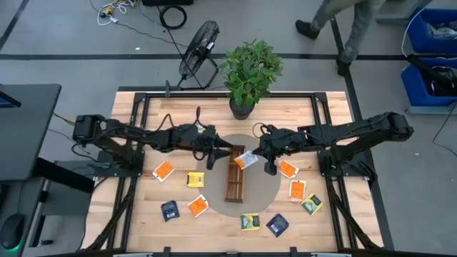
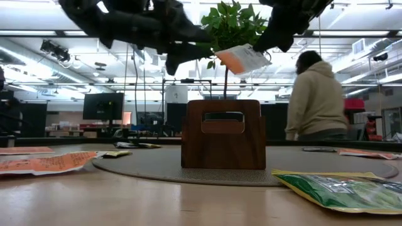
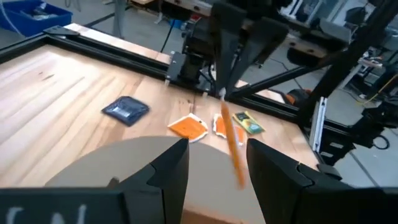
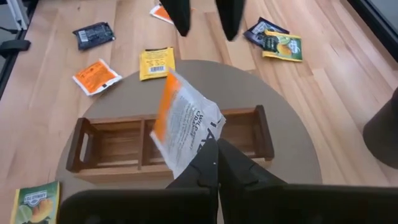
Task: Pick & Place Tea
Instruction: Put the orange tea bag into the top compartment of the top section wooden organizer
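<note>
Wooden tray (image 4: 174, 146), its visible compartments bare, on the round mat (image 1: 268, 187); above it the right gripper (image 4: 216, 163) pinches an orange-and-white sachet (image 4: 181, 127) (held tilted, edge up), the left gripper (image 3: 214, 165) parted just beside.

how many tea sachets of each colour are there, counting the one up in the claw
orange sachets: 5, one of them held in the right claw
yellow sachet: 1
green-yellow sachets: 3
navy sachets: 4
total: 13
</note>
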Action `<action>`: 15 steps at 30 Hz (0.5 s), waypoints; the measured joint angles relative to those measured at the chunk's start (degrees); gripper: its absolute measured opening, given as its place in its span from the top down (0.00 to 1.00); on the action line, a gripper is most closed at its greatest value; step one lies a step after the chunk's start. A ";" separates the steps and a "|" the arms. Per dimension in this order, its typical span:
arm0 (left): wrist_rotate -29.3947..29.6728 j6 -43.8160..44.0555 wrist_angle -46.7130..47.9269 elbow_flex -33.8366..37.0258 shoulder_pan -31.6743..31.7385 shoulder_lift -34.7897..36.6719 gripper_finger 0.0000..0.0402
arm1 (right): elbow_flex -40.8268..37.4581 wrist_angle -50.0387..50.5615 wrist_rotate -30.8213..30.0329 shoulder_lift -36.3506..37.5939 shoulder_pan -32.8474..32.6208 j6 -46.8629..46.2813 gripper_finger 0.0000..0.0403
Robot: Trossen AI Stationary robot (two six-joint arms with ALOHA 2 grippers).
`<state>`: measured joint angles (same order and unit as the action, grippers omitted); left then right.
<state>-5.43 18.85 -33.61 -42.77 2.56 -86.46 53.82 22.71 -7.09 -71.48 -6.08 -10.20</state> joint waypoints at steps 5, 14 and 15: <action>-7.21 -0.07 0.24 -3.55 -0.21 -2.87 0.58 | 0.00 0.08 -1.34 0.00 -0.22 0.02 1.00; -7.55 -0.14 3.88 -8.46 -0.10 -8.02 0.58 | 0.00 0.13 -1.13 0.00 -0.20 0.02 1.00; -7.71 -0.29 3.87 -8.68 -0.12 -8.36 0.58 | 0.00 0.13 -1.01 0.00 -0.20 0.03 1.00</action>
<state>-13.14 18.55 -29.74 -51.45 2.44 -94.82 53.82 22.84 -8.10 -71.48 -6.28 -10.17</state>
